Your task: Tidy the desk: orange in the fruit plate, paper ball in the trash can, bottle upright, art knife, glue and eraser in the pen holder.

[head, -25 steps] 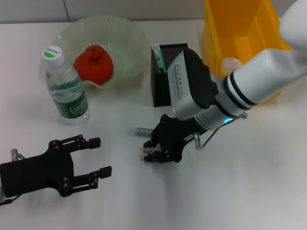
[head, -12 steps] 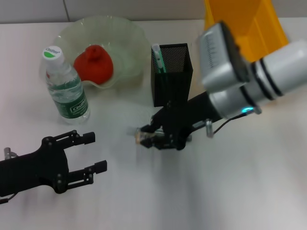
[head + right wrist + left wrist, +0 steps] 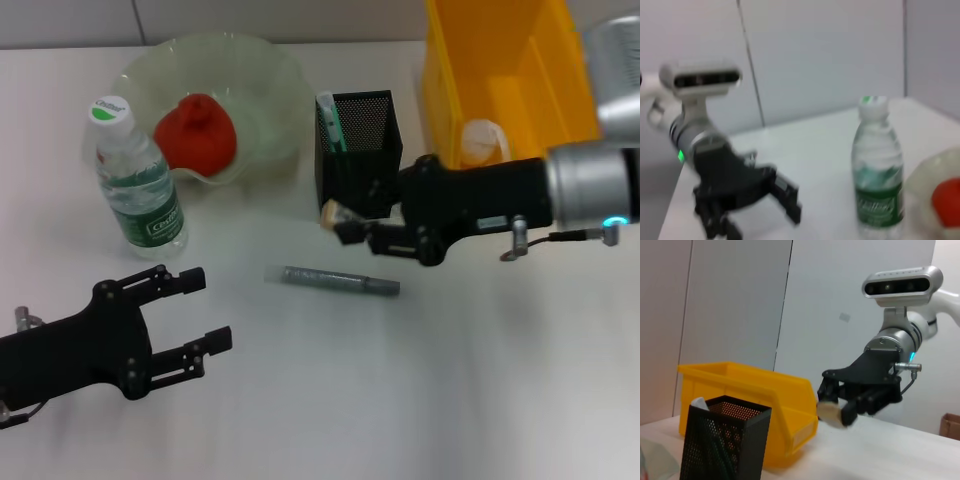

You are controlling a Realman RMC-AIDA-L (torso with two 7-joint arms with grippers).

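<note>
My right gripper [image 3: 347,228] is shut on a small beige eraser [image 3: 331,213], held in the air just in front of the black mesh pen holder [image 3: 358,150]; the left wrist view shows the eraser [image 3: 830,412] pinched in that gripper [image 3: 840,414]. A green-capped glue stick [image 3: 330,122] stands in the holder. The grey art knife [image 3: 340,280] lies flat on the desk below. The orange [image 3: 196,131] rests in the pale green fruit plate [image 3: 265,75]. The bottle [image 3: 137,181] stands upright. A paper ball [image 3: 484,139] lies in the yellow trash can [image 3: 500,60]. My left gripper [image 3: 195,315] hovers open at the front left.
The yellow trash can stands right beside the pen holder at the back right. Bottle and fruit plate crowd the back left. White desk surface stretches across the front and right.
My right gripper lifted the eraser off the desk beside the art knife and carried it up toward the pen holder, the arm swinging level. The left arm shifted only slightly.
</note>
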